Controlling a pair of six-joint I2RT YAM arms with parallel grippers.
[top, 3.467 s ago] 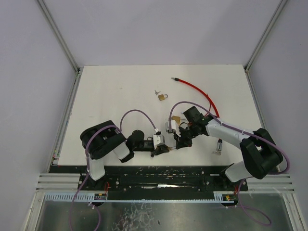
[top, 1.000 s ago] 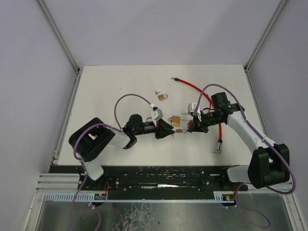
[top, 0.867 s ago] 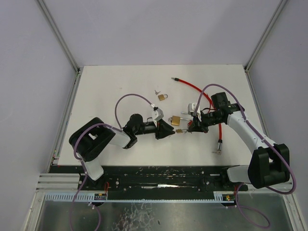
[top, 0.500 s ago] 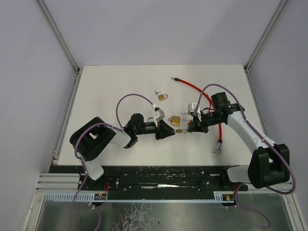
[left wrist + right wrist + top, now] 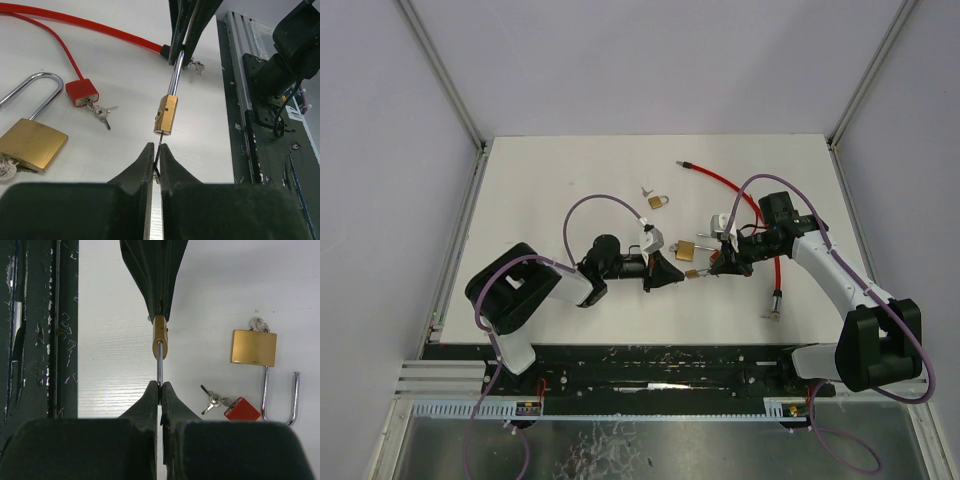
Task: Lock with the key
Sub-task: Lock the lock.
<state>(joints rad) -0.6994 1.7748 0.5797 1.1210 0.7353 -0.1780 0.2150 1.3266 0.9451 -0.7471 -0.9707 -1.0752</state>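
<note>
Left fingers [image 5: 141, 172] clenching thin silver key [image 5: 159, 145] at keyhole of small brass padlock [image 5: 166, 115]; right fingers [image 5: 145, 407] gripping its steel shackle [image 5: 159, 365], likely bracing body against key turning, hanging above white counter [image 5: 125, 75] just beside large open brass padlock [image 5: 32, 142].

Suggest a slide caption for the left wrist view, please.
Left tool pinches the key seated in the small padlock, held by its shackle in the right tool.

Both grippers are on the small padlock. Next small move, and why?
Probably roll the left gripper to turn the key, with the right gripper steady. The left is shut on the key, which enters the brass body. The right is shut on the steel shackle, bracing it. Full seating isn't clear.
</note>
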